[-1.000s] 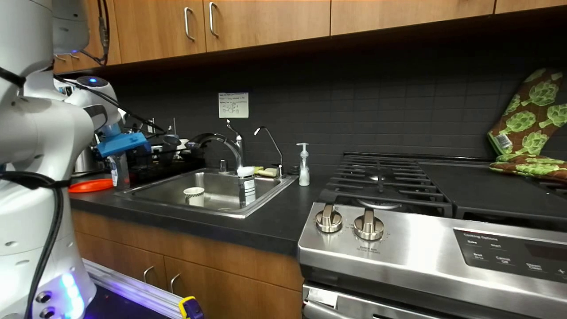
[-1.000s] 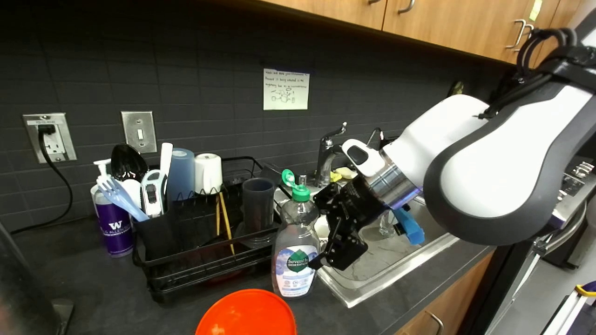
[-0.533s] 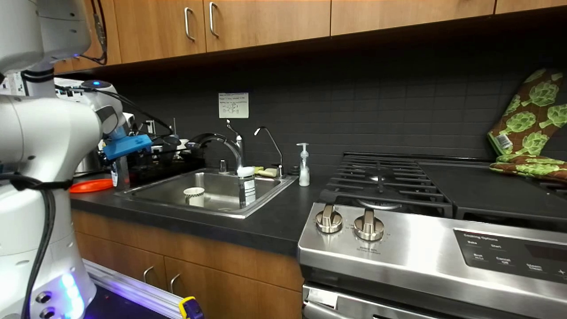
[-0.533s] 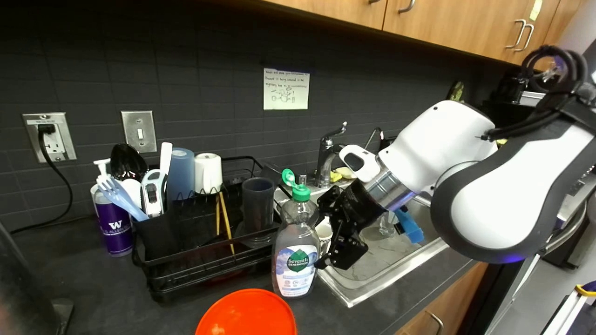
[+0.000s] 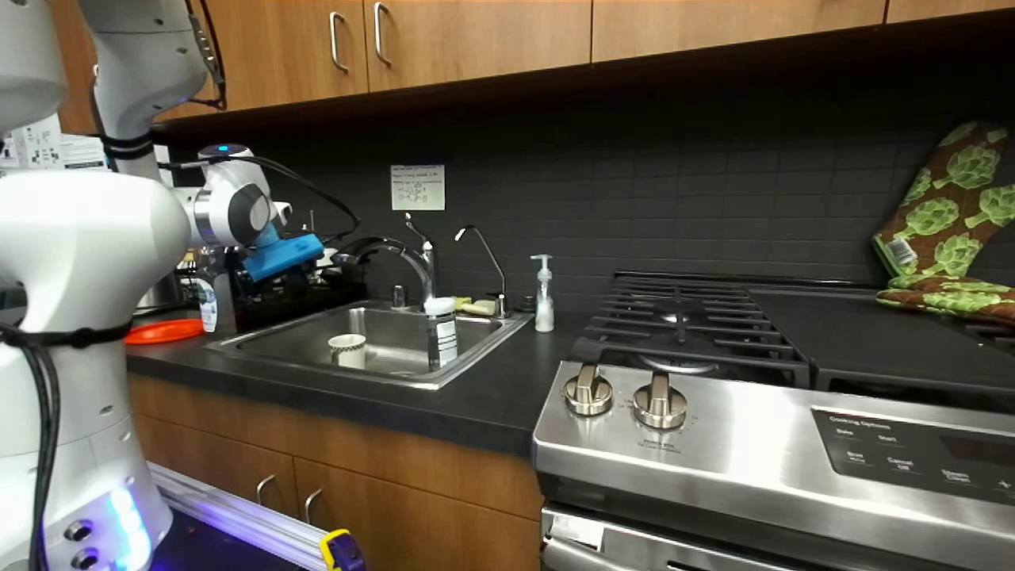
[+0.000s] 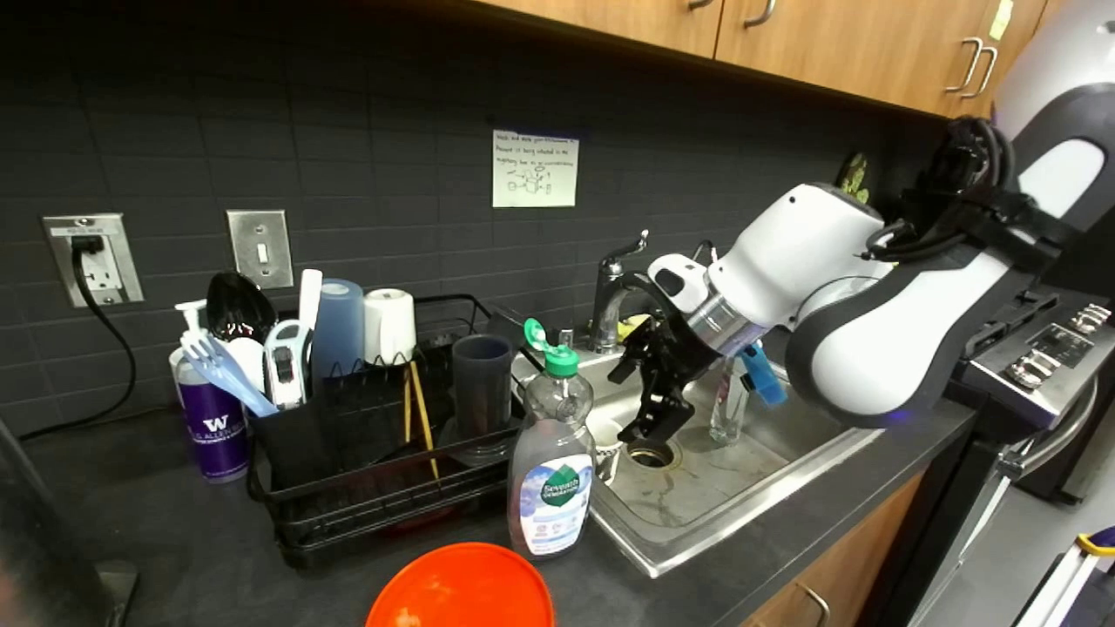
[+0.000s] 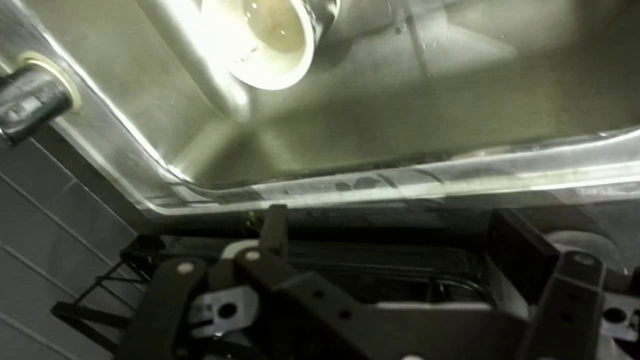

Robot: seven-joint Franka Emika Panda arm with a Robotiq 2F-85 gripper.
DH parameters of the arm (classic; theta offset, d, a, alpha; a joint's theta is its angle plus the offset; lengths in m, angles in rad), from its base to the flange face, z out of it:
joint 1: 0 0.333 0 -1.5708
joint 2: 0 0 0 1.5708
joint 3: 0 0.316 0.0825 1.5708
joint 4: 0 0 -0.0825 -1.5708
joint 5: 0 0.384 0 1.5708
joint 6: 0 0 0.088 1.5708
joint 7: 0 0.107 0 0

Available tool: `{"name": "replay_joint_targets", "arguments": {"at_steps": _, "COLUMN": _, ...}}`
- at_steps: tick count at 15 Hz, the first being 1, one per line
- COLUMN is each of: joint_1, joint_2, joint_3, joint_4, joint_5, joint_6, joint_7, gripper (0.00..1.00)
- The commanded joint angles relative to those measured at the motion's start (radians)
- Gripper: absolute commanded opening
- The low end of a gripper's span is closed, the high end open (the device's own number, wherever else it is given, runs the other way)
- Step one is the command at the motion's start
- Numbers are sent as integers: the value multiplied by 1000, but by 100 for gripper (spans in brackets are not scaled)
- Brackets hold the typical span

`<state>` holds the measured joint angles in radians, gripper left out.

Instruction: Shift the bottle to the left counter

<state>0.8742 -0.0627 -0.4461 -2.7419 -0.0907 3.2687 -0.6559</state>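
Wrist view: gripper (image 7: 397, 232), jaws standing wide apart, is hovering by the sink (image 7: 400, 120). White cup (image 7: 265, 65) is sitting inside the sink; only this view is showing its brownish contents (image 7: 277, 25).

Both exterior views: bottle (image 6: 550, 514), clear plastic, is standing upright on the worktop (image 6: 174, 540), just beside the sink on the side away from the stove (image 5: 737, 420), apart from the gripper. Its green cap (image 6: 562, 362), flipped open, is showing in an exterior view. Orange-red dish (image 6: 462, 588) is lying near that same end of the sink.

In an exterior view: dish rack (image 6: 348, 475) is standing on the bottle's side of the sink; purple container (image 6: 216, 431) is standing farther from the sink; light switch (image 6: 261, 248) and outlet (image 6: 94, 261) are showing above.

In an exterior view: white pump dispenser (image 5: 544, 305) is standing between sink and stove.

Surface and room: dark charcoal worktop is running on both sides of the sink; faucet (image 5: 429, 270) is arching over it; dark tiled wall (image 5: 714, 174) is rising behind; wood cabinets (image 5: 492, 40) are hanging above.
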Motion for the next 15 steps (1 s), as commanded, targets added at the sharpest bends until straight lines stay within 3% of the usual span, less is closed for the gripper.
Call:
{"name": "replay_joint_targets", "arguments": {"at_steps": 1, "joint_1": -139, "joint_2": -62, "joint_3": 67, "joint_4": 8, "joint_5": -29, "joint_6": -95, "joint_7": -8, "gripper": 100}}
{"name": "replay_joint_targets", "arguments": {"at_steps": 3, "joint_1": -248, "joint_2": -101, "joint_3": 133, "joint_4": 3, "joint_5": -92, "joint_6": -157, "joint_7": 65, "gripper": 100}}
{"name": "replay_joint_targets", "arguments": {"at_steps": 4, "joint_1": -348, "joint_2": -136, "joint_3": 225, "joint_4": -6, "joint_5": -97, "joint_6": -204, "joint_7": 85, "gripper": 100}}
{"name": "replay_joint_targets", "arguments": {"at_steps": 5, "joint_1": -379, "joint_2": -181, "joint_3": 235, "joint_4": -16, "joint_5": -190, "joint_6": -258, "joint_7": 183, "gripper": 100}}
{"name": "replay_joint_targets", "arguments": {"at_steps": 6, "joint_1": -442, "joint_2": -238, "joint_3": 296, "joint_4": -28, "joint_5": -246, "joint_6": -324, "joint_7": 260, "gripper": 100}}
{"name": "replay_joint_targets", "arguments": {"at_steps": 7, "joint_1": -452, "joint_2": -301, "joint_3": 327, "joint_4": -46, "joint_5": -267, "joint_6": -391, "joint_7": 320, "gripper": 100}}
{"name": "replay_joint_targets", "arguments": {"at_steps": 8, "joint_1": -515, "joint_2": -350, "joint_3": 429, "joint_4": -60, "joint_5": -209, "joint_6": -448, "joint_7": 329, "gripper": 100}}
{"name": "replay_joint_targets", "arguments": {"at_steps": 11, "joint_1": -515, "joint_2": -481, "joint_3": 522, "joint_4": -84, "joint_5": -117, "joint_6": -619, "joint_7": 419, "gripper": 100}}
{"name": "replay_joint_targets", "arguments": {"at_steps": 15, "joint_1": -541, "joint_2": -582, "joint_3": 635, "joint_4": -31, "joint_5": -67, "joint_6": -826, "joint_7": 565, "gripper": 100}}
